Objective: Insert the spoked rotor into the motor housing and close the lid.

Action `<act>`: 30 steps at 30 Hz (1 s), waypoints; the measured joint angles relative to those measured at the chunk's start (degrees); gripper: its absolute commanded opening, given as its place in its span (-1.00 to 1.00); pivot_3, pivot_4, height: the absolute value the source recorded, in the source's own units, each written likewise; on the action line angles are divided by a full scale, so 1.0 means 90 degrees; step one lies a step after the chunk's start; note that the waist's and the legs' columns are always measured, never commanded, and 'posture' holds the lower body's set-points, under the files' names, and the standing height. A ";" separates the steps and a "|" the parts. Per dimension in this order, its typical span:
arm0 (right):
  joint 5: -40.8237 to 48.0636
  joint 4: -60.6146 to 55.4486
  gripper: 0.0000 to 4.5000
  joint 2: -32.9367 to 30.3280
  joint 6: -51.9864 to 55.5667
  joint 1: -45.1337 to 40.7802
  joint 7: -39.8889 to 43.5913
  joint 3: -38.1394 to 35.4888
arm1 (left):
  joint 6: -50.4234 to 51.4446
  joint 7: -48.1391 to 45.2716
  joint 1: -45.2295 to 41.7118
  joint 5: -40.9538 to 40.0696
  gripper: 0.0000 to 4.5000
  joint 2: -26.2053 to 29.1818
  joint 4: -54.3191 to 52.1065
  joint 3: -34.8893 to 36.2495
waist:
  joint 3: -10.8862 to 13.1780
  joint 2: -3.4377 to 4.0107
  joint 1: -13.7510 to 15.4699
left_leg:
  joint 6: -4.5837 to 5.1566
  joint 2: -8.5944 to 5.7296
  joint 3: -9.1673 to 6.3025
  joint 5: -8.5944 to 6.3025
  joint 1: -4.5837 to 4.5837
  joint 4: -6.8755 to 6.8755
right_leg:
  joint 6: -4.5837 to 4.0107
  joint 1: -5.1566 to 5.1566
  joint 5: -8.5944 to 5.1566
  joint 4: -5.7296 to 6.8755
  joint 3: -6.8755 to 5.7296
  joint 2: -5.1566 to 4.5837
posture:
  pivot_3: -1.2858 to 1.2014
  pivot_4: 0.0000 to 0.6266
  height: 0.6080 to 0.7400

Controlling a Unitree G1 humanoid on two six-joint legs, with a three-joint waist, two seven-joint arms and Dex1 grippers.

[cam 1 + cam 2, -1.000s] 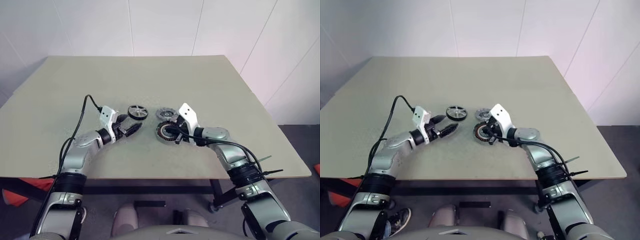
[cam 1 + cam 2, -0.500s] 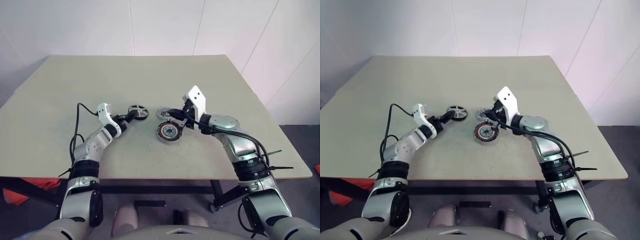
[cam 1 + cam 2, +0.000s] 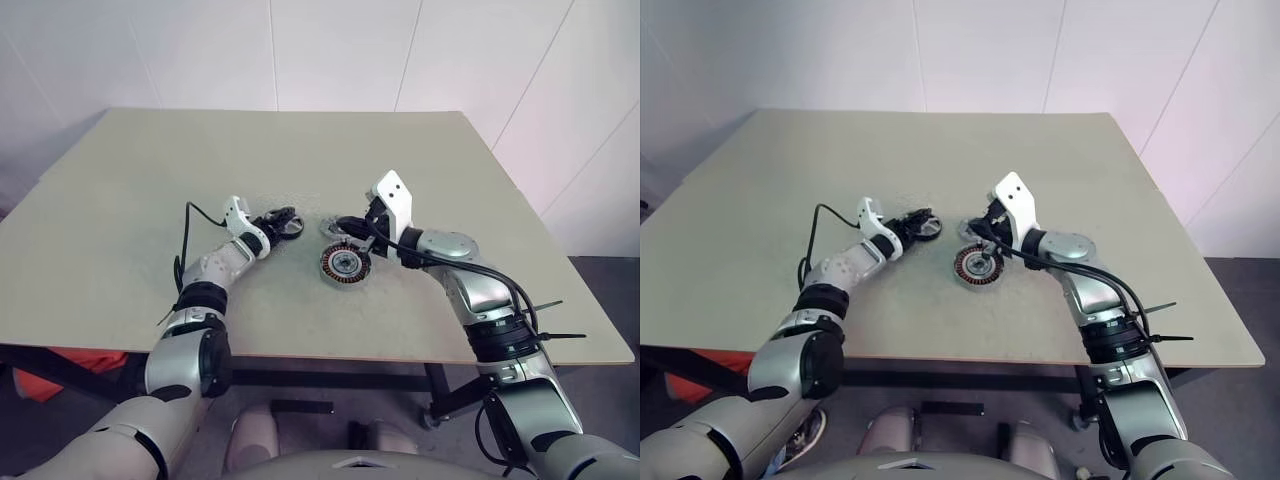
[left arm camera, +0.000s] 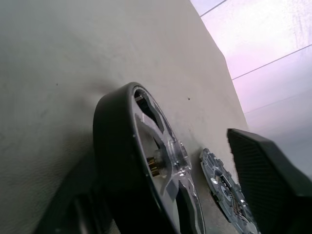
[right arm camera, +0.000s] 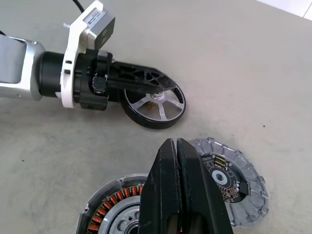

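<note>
The spoked rotor rests on the table, dark-rimmed with silver spokes. My left gripper straddles it. One finger reaches over the spoked face to the hub. In the left wrist view a gap separates the rotor from that finger. The motor housing with coppery windings sits to its right. The ribbed grey lid lies just behind the housing. My right gripper hovers shut and empty above the housing and lid.
Black cables run along both forearms. The table's front edge lies close below the housing. White walls stand behind the table.
My left gripper reached forward to the rotor, rolled its wrist and narrowed its jaws around it. The right gripper lifted off the housing, then held still. The camera view shifted.
</note>
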 measured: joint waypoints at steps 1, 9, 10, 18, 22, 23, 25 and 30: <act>0.0000 0.0000 -1.00 -0.0001 -0.0001 0.0000 -0.0011 -0.0003 | 0.0006 0.0011 0.0000 -0.0003 -0.20 0.0001 0.0037 0.0024 | 0.0000 0.0000 0.0000 | 0.0000 0.0000 0.0000 0.0000 -0.0001 0.0000 | 0.0000 -0.0001 0.0000 0.0000 0.0000 0.0000 | 0.03 -1.00 1.00; -0.0005 0.0004 -1.00 0.0002 -0.0065 0.0001 -0.0078 -0.0009 | 0.0472 -0.0055 0.0075 -0.0340 -0.43 0.0047 -0.0049 0.0359 | 0.0001 -0.0001 -0.0019 | 0.0002 0.0002 -0.0002 -0.0002 -0.0001 0.0000 | 0.0000 -0.0001 0.0000 -0.0001 -0.0003 0.0000 | 0.03 -1.00 1.00; -0.0008 0.0022 -1.00 0.0005 -0.0077 -0.0002 -0.0119 -0.0010 | 0.0594 -0.0079 0.0136 -0.0450 -0.43 0.0039 -0.0108 0.0449 | 0.0001 -0.0001 -0.0020 | 0.0002 0.0002 -0.0002 -0.0001 -0.0001 -0.0001 | 0.0000 -0.0001 0.0000 -0.0001 -0.0003 -0.0001 | 0.03 -1.00 1.00; -0.0346 0.1090 -1.00 -0.0093 -0.0284 -0.0327 -0.1205 -0.0507 | 0.2185 -0.0435 0.0626 -0.2025 -0.43 -0.0073 -0.1608 0.1084 | 0.0004 -0.0003 -0.0023 | -0.0004 0.0001 0.0001 0.0002 -0.0009 0.0001 | -0.0002 -0.0008 0.0000 0.0000 -0.0004 -0.0003 | 0.03 -1.00 1.00; -0.0613 0.1815 -1.00 -0.0283 -0.0395 -0.0515 -0.1949 -0.0889 | 0.2944 -0.0356 0.0962 -0.2533 -0.43 -0.0246 -0.2532 0.1033 | 0.0004 -0.0003 -0.0017 | -0.0007 -0.0002 0.0004 0.0004 -0.0012 0.0000 | -0.0002 -0.0009 0.0000 -0.0002 -0.0004 -0.0005 | 0.03 -1.00 1.00; -0.0677 0.2025 -1.00 -0.0286 -0.0406 -0.0586 -0.2191 -0.0989 | 0.3088 -0.0299 0.1019 -0.2585 -0.43 -0.0313 -0.2655 0.0961 | 0.0004 -0.0003 -0.0019 | -0.0007 -0.0003 0.0004 0.0004 -0.0013 0.0001 | -0.0002 -0.0010 0.0000 -0.0002 -0.0004 -0.0005 | 0.03 -1.00 1.00; -0.0776 0.2452 -1.00 -0.0286 -0.0442 -0.0745 -0.2772 -0.1235 | 0.3346 -0.0177 0.1046 -0.2607 -0.43 -0.0505 -0.2760 0.0732 | 0.0004 -0.0003 -0.0020 | -0.0009 -0.0004 0.0005 0.0005 -0.0013 0.0002 | -0.0001 -0.0009 0.0000 -0.0001 -0.0004 -0.0005 | 0.03 -1.00 1.00; -0.0871 0.3133 -1.00 -0.0369 -0.0507 -0.1008 -0.3868 -0.1818 | 0.3557 -0.0041 0.1032 -0.2426 -0.43 -0.0892 -0.2764 0.0024 | 0.0005 -0.0003 -0.0039 | -0.0010 -0.0011 0.0006 0.0005 -0.0013 0.0002 | 0.0001 -0.0013 0.0001 -0.0002 -0.0003 0.0001 | 0.03 -1.00 1.00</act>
